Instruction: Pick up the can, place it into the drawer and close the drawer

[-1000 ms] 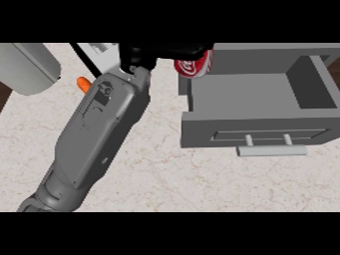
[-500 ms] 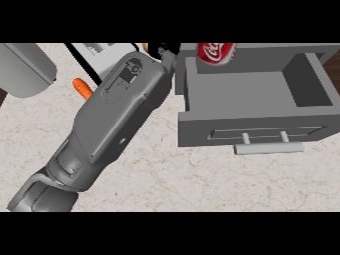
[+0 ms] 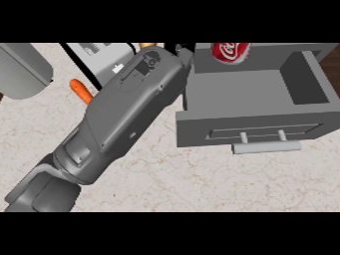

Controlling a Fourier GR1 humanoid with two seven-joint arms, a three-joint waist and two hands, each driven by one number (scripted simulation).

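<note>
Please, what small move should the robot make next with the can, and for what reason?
Probably lower the can a little into the open drawer and then let go. The can shows at the drawer's far edge, above its inside, and the drawer stands pulled out with its handle toward the robot. The forearm hides the hand, so its hold cannot be seen.

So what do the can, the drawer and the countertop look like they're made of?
The can looks like glossy printed metal: red with white lettering. The drawer looks like matte grey painted metal or plastic, going by its flat, even colour, with a paler bar handle. The counter looks like polished stone, pale beige with thin brownish veins, though it could be laminate.
</note>
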